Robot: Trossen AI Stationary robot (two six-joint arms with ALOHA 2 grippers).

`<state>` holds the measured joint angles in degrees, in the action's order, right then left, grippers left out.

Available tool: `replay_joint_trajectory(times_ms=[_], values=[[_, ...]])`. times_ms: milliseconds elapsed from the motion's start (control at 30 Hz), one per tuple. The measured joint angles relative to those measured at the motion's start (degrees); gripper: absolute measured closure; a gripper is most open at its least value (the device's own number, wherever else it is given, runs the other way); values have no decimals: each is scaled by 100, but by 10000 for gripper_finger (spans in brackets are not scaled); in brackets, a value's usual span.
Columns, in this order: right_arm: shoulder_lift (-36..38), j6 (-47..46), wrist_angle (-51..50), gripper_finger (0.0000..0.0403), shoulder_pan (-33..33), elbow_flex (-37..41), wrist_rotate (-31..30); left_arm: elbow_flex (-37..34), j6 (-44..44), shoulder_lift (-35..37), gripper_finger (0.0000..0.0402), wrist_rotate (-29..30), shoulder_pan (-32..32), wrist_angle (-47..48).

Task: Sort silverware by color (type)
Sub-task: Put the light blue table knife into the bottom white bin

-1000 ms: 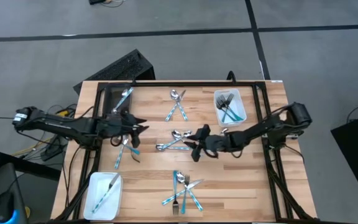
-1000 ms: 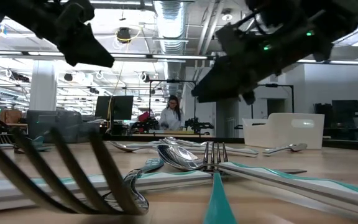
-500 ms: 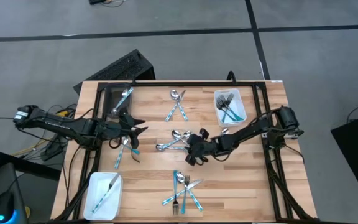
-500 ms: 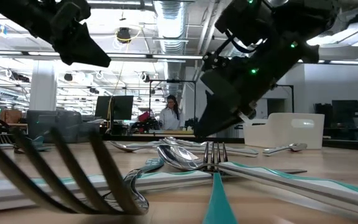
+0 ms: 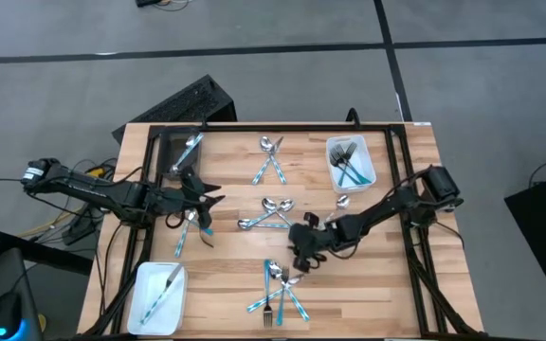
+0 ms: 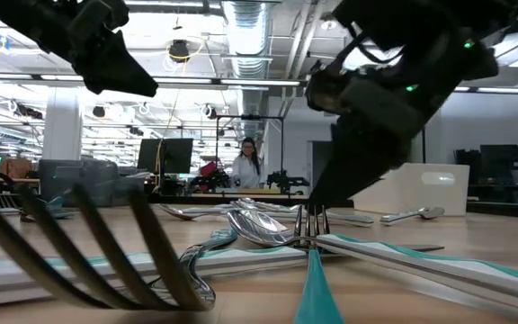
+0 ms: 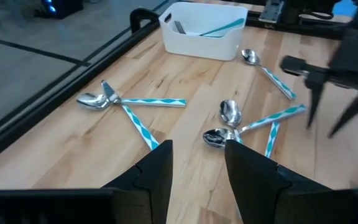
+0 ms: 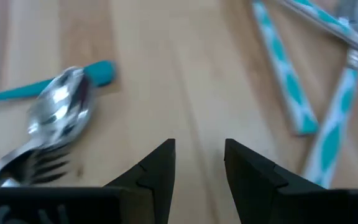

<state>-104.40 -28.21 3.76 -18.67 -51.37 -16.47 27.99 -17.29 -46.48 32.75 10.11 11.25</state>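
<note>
Several forks [image 5: 348, 161] in white tray [image 5: 367, 174]

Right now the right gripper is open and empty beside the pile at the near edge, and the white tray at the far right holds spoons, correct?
Not quite. The high view shows forks, not spoons, in that tray. The rest holds: the right gripper is open and empty beside the near pile.
</note>
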Motion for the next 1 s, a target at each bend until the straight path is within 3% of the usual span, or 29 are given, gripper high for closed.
replay_joint_trajectory(times_ms=[300, 567, 833, 1000], values=[[0, 395, 364, 242, -32, 0, 74, 0, -103, 0, 267, 94, -2, -63], [11, 733, 289, 251, -472, 0, 1343, 0, -148, 0, 267, 55, -4, 15], [15, 1001, 592, 269, -1096, -13, 1082, 0, -344, 0, 267, -70, -2, 7], [20, 1497, 134, 270, -1142, -600, 831, 0, -590, 0, 267, -142, 1, -26]])
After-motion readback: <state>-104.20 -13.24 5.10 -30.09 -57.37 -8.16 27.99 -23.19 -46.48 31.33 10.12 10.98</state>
